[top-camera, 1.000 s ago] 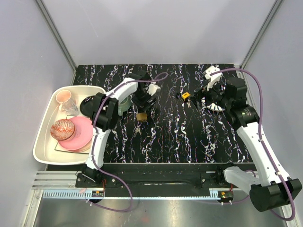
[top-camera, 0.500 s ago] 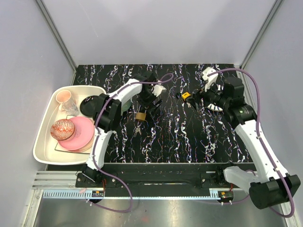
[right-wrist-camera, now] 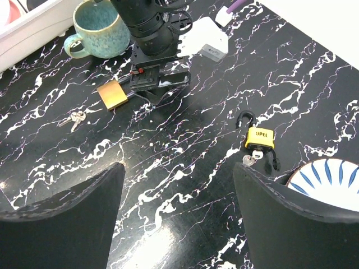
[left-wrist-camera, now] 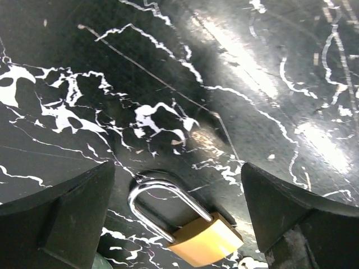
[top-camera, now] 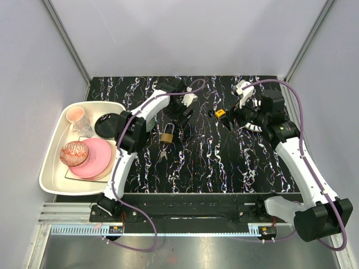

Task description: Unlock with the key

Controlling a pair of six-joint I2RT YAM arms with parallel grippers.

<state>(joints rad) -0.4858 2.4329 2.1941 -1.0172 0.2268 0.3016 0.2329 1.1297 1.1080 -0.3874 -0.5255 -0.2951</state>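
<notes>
Jaws spread wide and holding nothing, the left gripper [left-wrist-camera: 176, 188] hangs just beside a brass padlock with a silver shackle [left-wrist-camera: 193, 230] lying flat at centre frame on the black marble-patterned table [top-camera: 196, 162], small silver keys [top-camera: 161, 155] just below it; the right gripper [right-wrist-camera: 176, 218], likewise spread, hangs near a yellow padlock [right-wrist-camera: 258, 138], upper right of centre

bright overhead light, glare on table [left-wrist-camera: 252, 61]
</notes>
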